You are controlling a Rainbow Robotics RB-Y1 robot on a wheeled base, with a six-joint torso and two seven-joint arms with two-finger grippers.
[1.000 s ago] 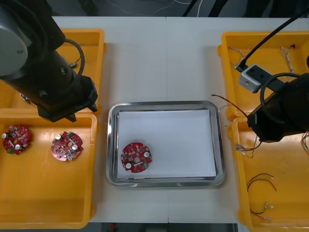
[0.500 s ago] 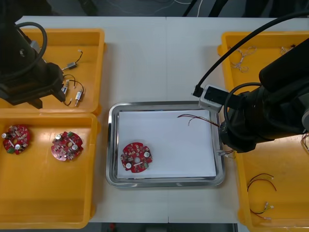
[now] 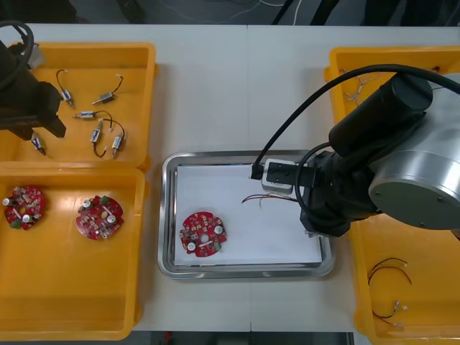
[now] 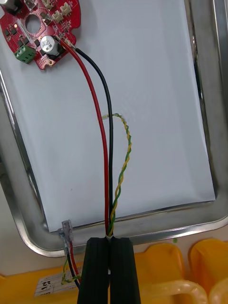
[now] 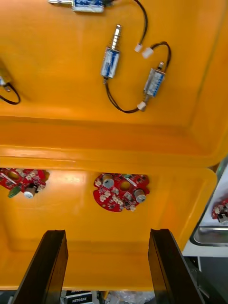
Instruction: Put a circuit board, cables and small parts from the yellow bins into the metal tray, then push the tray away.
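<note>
Cable bundle (image 4: 109,216) of red, black and twisted yellow-green strands, pinched between the closed fingers of my right hand (image 4: 109,240), which I hold above the right-hand rim of the metal tray (image 3: 244,155). From my fingers the strands run out over the tray's white inside, their free ends pointing toward the round red circuit board (image 3: 203,233) that lies in the tray's near left part. In the front view the ends are apart from the board, and I cannot tell whether the strands touch the white surface. A small clear connector (image 4: 66,227) on thin wires hangs just beside my fingers, over the tray's rim. My left hand (image 5: 107,232) is spread open and holds nothing, above the two yellow bins at the left of the tabletop (image 3: 244,79). The far left bin (image 3: 136,54) carries small metal parts (image 3: 97,133) with short black leads; the near left bin (image 3: 72,302) carries two more circuit boards (image 3: 100,216), side by side and apart. To the right of the tray, the far right bin (image 3: 338,72) and the near right bin (image 3: 424,287) each hold loose thin cables (image 3: 388,267).
</note>
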